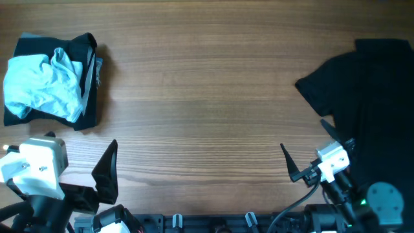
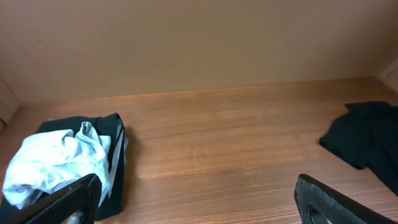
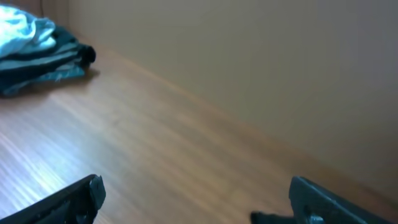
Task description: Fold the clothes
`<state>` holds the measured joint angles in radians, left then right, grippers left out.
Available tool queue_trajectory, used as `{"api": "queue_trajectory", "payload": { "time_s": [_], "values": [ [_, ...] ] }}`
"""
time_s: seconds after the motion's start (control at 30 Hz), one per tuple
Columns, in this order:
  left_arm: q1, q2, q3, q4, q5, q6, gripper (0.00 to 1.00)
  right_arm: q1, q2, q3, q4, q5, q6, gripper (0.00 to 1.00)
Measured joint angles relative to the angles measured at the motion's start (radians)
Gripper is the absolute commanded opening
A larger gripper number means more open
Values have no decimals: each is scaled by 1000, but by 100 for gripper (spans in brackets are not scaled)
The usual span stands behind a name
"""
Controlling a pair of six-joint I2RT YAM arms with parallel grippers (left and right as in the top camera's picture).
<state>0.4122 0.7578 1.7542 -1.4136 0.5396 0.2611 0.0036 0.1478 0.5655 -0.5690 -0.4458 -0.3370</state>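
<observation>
wood table (image 1: 207, 97), garments at both ends, both grippers spread

the surface is brown wood with a fine straight grain running side to side. a plain tan wall (image 2: 199, 43) stands behind it.

at the far left, a pale aqua t-shirt (image 1: 40, 85) lies crumpled in a soft, irregular heap of rounded folds. it rests on a black folded garment (image 1: 90, 48), which forms a roughly rectangular, flat pad. a thin grey band shows along that pad's right edge.

at the far right, a black t-shirt (image 1: 372, 90) lies loose and unfolded. its matte fabric spreads flat, and one sleeve points toward the table centre. part of it runs out of the overhead view.

the left gripper (image 2: 198, 183) sits at the near left edge. its two dark, wedge-shaped fingers are spread wide and hold nothing. it is well apart from the aqua heap.

the right gripper (image 3: 196, 183) sits at the near right edge, above the black t-shirt's side edge. its fingers are also spread wide and hold nothing.
</observation>
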Motion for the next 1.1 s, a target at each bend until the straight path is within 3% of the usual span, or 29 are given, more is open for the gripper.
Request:
{"api": "queue_trajectory", "payload": {
  "time_s": [0.17,0.37,1.1],
  "values": [
    [0,0,0,0,0,0,100,0,-122,-288,278,-6,148,100],
    [0,0,0,0,0,0,100,0,-129,-551,587,-6,185,100],
    [0,0,0,0,-1,0,100,0,-130,-559,600,-6,188,100]
  ]
}}
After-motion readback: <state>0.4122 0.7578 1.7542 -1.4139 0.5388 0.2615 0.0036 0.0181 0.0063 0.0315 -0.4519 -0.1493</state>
